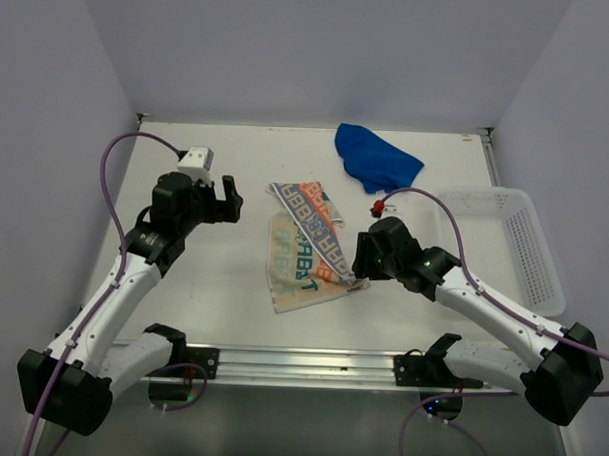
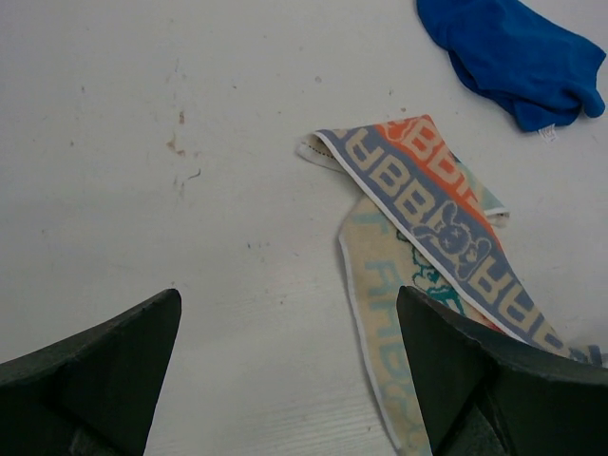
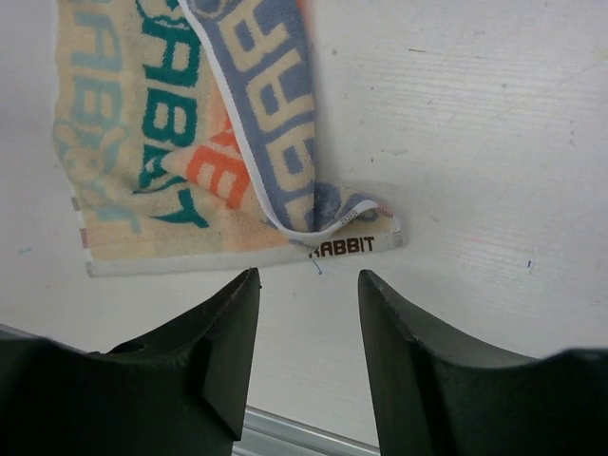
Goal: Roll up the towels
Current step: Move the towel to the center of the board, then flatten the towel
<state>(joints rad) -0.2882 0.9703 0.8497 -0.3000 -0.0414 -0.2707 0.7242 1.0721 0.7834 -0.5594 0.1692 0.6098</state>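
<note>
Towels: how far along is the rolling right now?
Done: nothing rolled yet. The patterned towel lies spread out with one strip folded diagonally across it; the blue towel sits crumpled at the far edge of the table. In hand: nothing. The right hand is open just off the patterned towel's near corner, and the left hand is open over bare table beside it. Left: roll both towels.

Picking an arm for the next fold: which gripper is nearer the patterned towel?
Right. The right gripper sits just short of the near right corner of the patterned orange, grey-blue and white towel. The left gripper is off its left side, bare table between.
</note>
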